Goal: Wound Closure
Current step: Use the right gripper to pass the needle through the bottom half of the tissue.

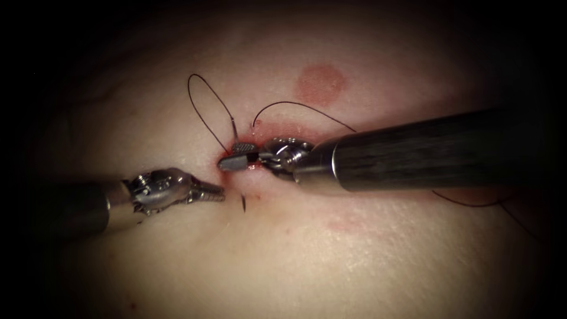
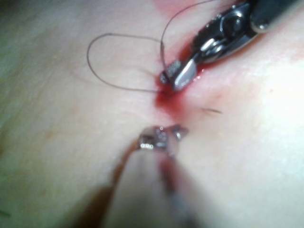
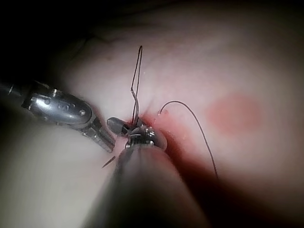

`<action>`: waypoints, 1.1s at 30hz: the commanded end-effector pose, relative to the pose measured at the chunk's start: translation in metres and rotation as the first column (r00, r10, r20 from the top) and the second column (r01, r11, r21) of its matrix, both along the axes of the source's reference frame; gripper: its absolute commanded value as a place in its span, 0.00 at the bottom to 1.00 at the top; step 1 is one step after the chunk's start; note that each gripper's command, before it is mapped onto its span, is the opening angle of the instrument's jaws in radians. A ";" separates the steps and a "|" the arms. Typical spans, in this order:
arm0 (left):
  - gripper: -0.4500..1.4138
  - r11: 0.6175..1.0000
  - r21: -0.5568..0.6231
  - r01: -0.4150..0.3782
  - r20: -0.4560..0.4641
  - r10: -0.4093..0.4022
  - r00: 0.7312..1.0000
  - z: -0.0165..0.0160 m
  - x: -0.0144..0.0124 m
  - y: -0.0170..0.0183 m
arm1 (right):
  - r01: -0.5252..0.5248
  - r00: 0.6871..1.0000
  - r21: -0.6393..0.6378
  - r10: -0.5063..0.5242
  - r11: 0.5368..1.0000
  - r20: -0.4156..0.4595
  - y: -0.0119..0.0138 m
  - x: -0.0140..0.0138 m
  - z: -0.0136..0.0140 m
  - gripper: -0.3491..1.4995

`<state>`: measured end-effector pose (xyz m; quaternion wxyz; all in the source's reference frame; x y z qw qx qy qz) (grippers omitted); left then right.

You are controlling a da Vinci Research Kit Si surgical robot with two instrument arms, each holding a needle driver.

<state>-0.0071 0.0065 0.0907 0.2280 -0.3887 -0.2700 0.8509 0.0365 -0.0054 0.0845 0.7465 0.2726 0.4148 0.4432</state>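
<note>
Tissue (image 1: 366, 254): pale pork belly, its cut (image 1: 236, 168) wet with red fluid (image 2: 166, 99) under the right tool's tips.
Right tool (image 1: 235, 158): jaws parted, clamping nothing I can make out, tips at the cut.
Left tool (image 1: 212, 192): jaws closed, empty, just left of the needle point.
Thread (image 1: 204, 106): a loop rises beyond the right tool's jaws; another strand arcs back under its shaft.
Needle (image 1: 243, 202): mostly buried in the tissue, its dark point showing just below the right tool's jaws, its thread end just beyond them.
</note>
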 end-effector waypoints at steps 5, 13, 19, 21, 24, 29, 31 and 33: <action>0.07 1.000 0.002 -0.003 -0.001 0.003 1.000 0.0007 -0.0006 -0.0004 | -0.006 1.000 -0.010 0.006 1.000 -0.012 0.0005 0.0006 0.0000 0.65; 0.07 1.000 0.001 -0.003 -0.001 0.003 1.000 0.0008 -0.0006 -0.0004 | -0.012 1.000 -0.016 0.012 1.000 -0.009 0.0006 0.0003 -0.0006 0.00; 0.07 1.000 0.001 -0.003 -0.001 0.003 1.000 0.0007 -0.0005 -0.0004 | -0.023 0.999 -0.022 0.024 0.999 0.043 0.0010 -0.0006 -0.0005 0.00; 0.07 1.000 0.001 -0.003 -0.001 0.003 1.000 0.0007 -0.0005 -0.0004 | -0.025 0.998 -0.004 0.025 1.000 0.062 0.0008 -0.0012 -0.0006 0.00; 0.07 1.000 0.001 -0.003 -0.001 0.003 1.000 0.0007 -0.0005 -0.0004 | -0.009 0.996 0.005 0.008 1.000 0.093 0.0006 -0.0015 -0.0008 0.00; 0.07 1.000 0.001 -0.003 -0.001 0.003 1.000 0.0007 -0.0006 -0.0004 | 0.022 0.986 0.017 -0.025 1.000 0.167 0.0003 -0.0014 -0.0009 0.00; 0.07 1.000 0.001 -0.003 -0.001 0.003 1.000 0.0007 -0.0006 -0.0004 | 0.043 0.980 0.048 -0.051 0.998 0.191 -0.0001 -0.0011 -0.0011 0.00; 0.07 1.000 0.001 -0.003 -0.001 0.003 1.000 0.0007 -0.0006 -0.0004 | 0.059 0.977 0.072 -0.073 0.996 0.198 -0.0004 -0.0009 -0.0013 0.00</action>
